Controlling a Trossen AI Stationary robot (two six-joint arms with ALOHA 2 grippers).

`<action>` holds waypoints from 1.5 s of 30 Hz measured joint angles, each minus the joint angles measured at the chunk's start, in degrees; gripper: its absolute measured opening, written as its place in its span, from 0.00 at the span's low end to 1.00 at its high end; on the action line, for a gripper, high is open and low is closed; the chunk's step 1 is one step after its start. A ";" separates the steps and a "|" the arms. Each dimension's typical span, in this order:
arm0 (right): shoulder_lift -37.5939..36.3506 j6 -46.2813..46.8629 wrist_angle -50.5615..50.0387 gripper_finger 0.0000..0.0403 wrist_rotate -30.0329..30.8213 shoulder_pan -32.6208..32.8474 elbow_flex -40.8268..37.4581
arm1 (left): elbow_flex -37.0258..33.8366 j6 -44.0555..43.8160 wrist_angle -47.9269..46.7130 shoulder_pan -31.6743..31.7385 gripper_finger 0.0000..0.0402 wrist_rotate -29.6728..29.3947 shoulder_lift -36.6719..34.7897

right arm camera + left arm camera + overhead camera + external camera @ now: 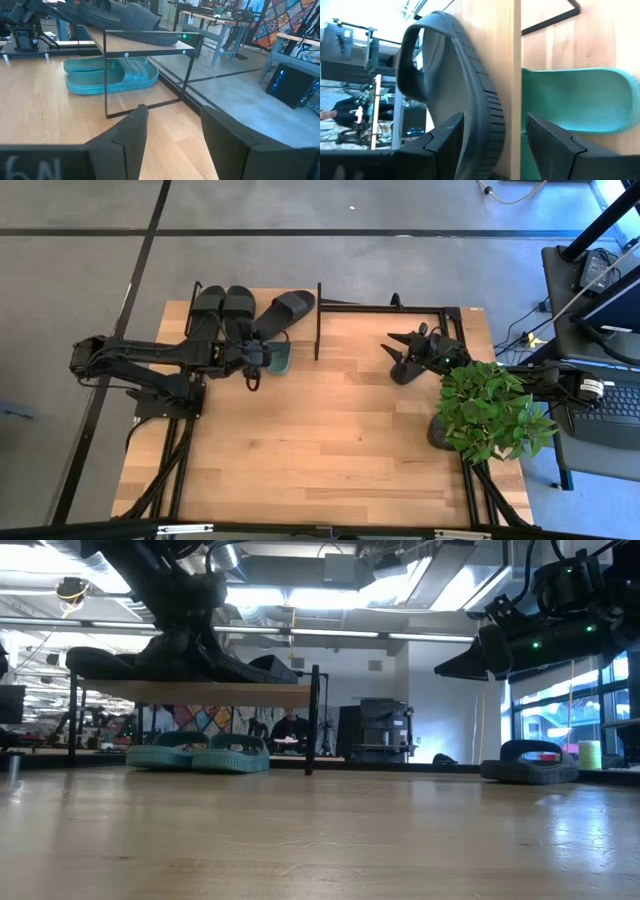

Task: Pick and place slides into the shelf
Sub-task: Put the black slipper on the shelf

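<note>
The left gripper (492, 120) has its fingers spread wide. The sole edge of one black slide (470, 90) stands between them beside the shelf's wood board (512, 60), with no squeeze showing. Just past that board lies a green slide (580, 100) on the lower level.

From above, the left arm reaches level across the table, its claw at the shelf's (318, 320) near edge. Beyond the claw, three black slides lie on the top board: the angled one (288, 306) closest, then two side by side (238, 308) (205, 310).

The low view and the right wrist view show both green slides (235, 754) (162, 754) under the board.

The right gripper (398, 347) hangs above the table, fingers apart and holding nothing. The fourth black slide (405, 372) lies on the table just beneath it, and the plant (490, 410) is to the right of it. Its wrist view looks between its fingers toward the shelf well ahead.

That makes four black slides and two green.
</note>
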 joint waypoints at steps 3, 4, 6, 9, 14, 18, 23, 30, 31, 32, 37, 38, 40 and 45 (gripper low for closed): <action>0.00 -0.93 0.01 0.46 0.00 0.01 0.00 | 0.00 0.00 -0.02 -0.03 0.51 1.05 0.00; 0.00 -1.34 -0.01 0.46 0.00 0.01 0.00 | 0.00 0.00 -0.04 -0.03 0.51 1.13 0.00; 0.00 -1.98 0.01 0.46 0.00 0.02 0.00 | 0.00 -0.02 -0.04 -0.03 0.51 1.17 0.00; 0.00 -2.34 -0.01 0.46 0.00 0.02 0.00 | 0.00 0.01 -0.04 -0.03 0.51 1.18 0.00; 0.00 -2.35 -0.01 0.46 0.00 0.01 0.00 | 0.00 0.01 -0.04 -0.03 0.51 1.12 0.00; 0.00 -2.36 -0.01 0.46 0.00 0.00 0.00 | 0.00 0.01 -0.06 -0.03 0.51 0.50 0.00; 0.00 -2.36 -0.01 0.46 0.00 0.02 0.00 | 0.00 0.03 -0.08 -0.03 0.51 -0.90 0.00; 0.00 -2.36 -0.01 0.46 0.00 0.02 0.00 | 0.00 0.03 -0.10 -0.03 0.49 -2.69 0.00; 0.00 -2.36 -0.01 0.46 0.00 0.02 0.00 | 0.00 0.03 -0.10 -0.03 0.48 -2.69 0.00; 0.00 -2.36 -0.02 0.46 0.00 0.01 0.00 | 0.00 0.05 -0.10 -0.03 0.47 -2.69 0.00; 0.00 -2.36 -0.03 0.46 0.00 0.00 0.00 | 0.00 0.03 -0.10 -0.03 0.41 -2.54 0.00; 0.00 -2.36 -0.01 0.46 0.00 0.02 0.00 | 0.00 0.03 -0.10 -0.03 0.40 -2.23 0.00; 0.00 -2.36 -0.03 0.46 0.00 0.02 0.00 | 0.00 0.03 -0.08 -0.03 0.37 -1.97 0.00; 0.00 -2.36 -0.02 0.46 0.00 0.02 0.00 | 0.00 0.03 -0.08 -0.03 0.32 -1.94 0.00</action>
